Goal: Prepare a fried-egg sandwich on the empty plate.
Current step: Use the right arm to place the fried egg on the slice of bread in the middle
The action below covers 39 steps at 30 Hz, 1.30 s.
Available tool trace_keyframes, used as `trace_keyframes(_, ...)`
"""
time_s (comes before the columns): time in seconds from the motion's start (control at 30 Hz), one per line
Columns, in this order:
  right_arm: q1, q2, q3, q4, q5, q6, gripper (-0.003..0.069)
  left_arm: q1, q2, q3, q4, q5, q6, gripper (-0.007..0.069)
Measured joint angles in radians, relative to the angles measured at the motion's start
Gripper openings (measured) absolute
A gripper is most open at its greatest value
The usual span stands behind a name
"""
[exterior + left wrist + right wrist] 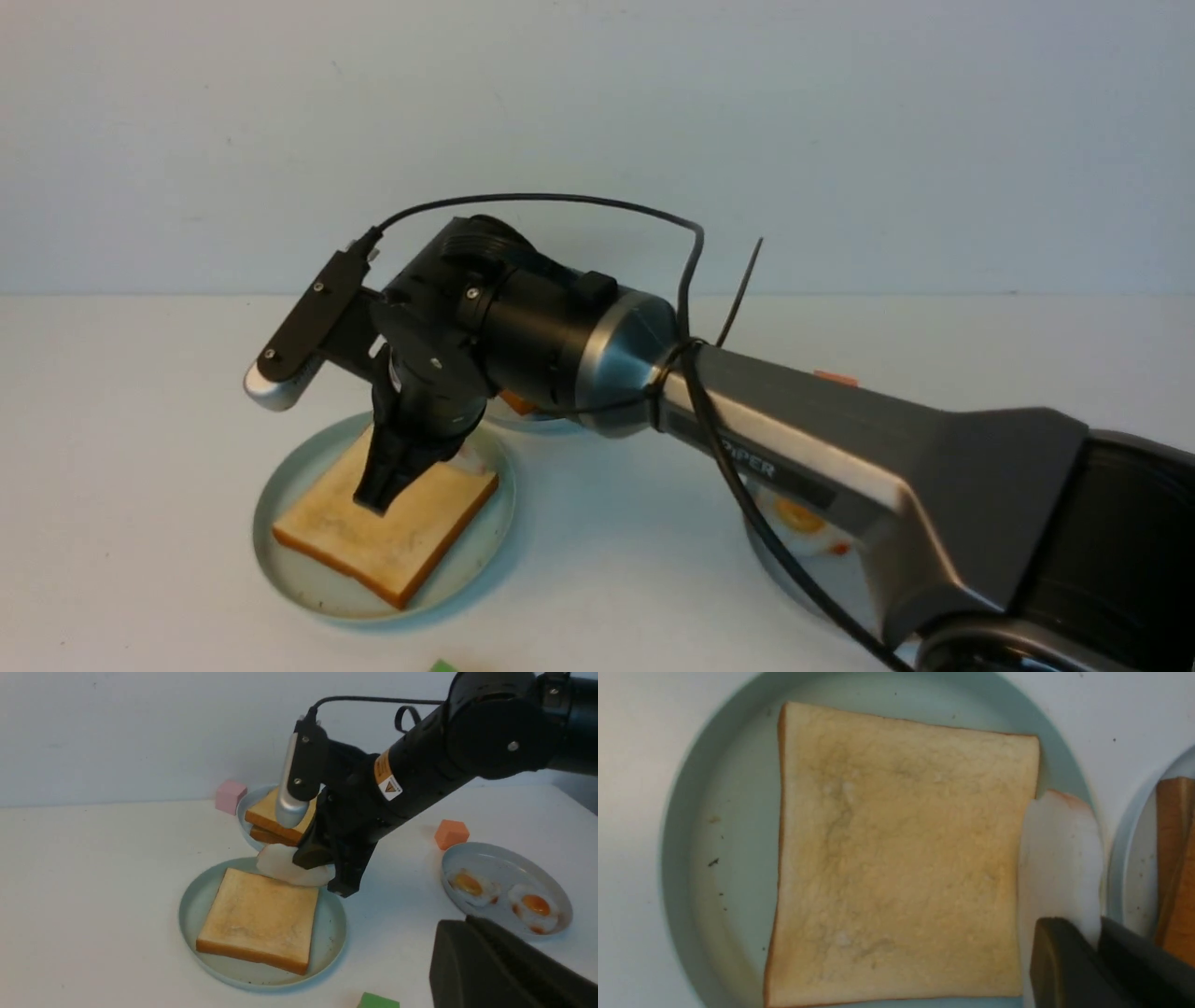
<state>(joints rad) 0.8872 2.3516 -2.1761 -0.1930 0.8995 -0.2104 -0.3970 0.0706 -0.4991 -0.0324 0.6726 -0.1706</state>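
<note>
R gripper (329, 871) clamped on fried egg (285, 865) | egg jutted from jaws over toast (261, 917) far edge | toast lay on mint plate (198, 905)

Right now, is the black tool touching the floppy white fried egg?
Touching. The left wrist view shows the black right tool pinching one edge of the floppy white fried egg, which sticks out from between its jaws.

Landmark: main plate (268, 534). On it: toast slice (392, 537). Above its rear-right part: fried egg (285, 868), held in right gripper (381, 499). Behind it: smaller plate (243, 807) bearing stacked slices (266, 816). Right of it: egg plate (507, 856) holding two eggs (467, 884). Before it: cube (443, 665). Behind-right: second cube (834, 377).
</note>
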Motion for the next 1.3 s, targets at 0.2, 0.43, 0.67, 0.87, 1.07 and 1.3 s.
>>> trace_keyframes(0.2, 0.0, 0.013, -0.002, -0.005, -0.072, 0.001, 0.0059, 0.0, 0.0, 0.0, -0.005, -0.006, 0.003, 0.0004)
trace_keyframes(0.43, 0.0, 0.038, -0.002, 0.014, -0.073, 0.003, 0.0059, 0.0, 0.0, 0.0, -0.005, -0.006, 0.003, 0.0006)
trace_keyframes(0.67, 0.0, 0.039, -0.002, 0.022, -0.073, 0.012, 0.0059, 0.0, 0.0, 0.0, -0.007, -0.006, 0.003, 0.0006)
trace_keyframes(0.87, 0.0, 0.04, -0.002, 0.084, -0.059, 0.015, 0.0121, 0.0, 0.0, 0.0, -0.007, -0.006, 0.004, 0.0008)
trace_keyframes(1.07, 0.0, 0.038, -0.002, 0.202, 0.008, 0.019, 0.035, 0.0, 0.0, 0.0, -0.007, -0.006, 0.004, 0.0007)
trace_keyframes(1.3, 0.001, -0.004, -0.011, 0.317, 0.084, 0.02, 0.0566, 0.0, 0.0, 0.0, -0.005, -0.006, 0.004, 0.0009)
